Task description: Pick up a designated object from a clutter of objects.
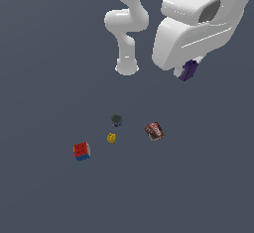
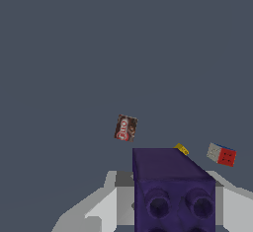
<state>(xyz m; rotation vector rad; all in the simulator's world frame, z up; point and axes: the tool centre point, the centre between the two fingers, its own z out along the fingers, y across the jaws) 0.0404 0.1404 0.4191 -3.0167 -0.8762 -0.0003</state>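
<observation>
The dark purple toy-brick piece (image 1: pixel 189 70) hangs under the white arm, raised well above the floor, in my gripper (image 1: pixel 187 71). In the wrist view the purple brick (image 2: pixel 173 189) fills the near field between my fingers (image 2: pixel 106 209), studs facing the camera; the gripper (image 2: pixel 173 201) is shut on it. The rest of the clutter lies on the floor below: the red-white-blue puzzle cube (image 1: pixel 81 151) (image 2: pixel 221 154), the small yellow block (image 1: pixel 111 138) (image 2: pixel 182 149), the dark round blue-based piece (image 1: pixel 116 120), and the brown-red flat packet (image 1: pixel 155 131) (image 2: pixel 125 128).
The arm's white base (image 1: pixel 127 67) stands on the grey floor behind the clutter. The big white arm link (image 1: pixel 198 24) overhangs the upper part of the exterior view's right.
</observation>
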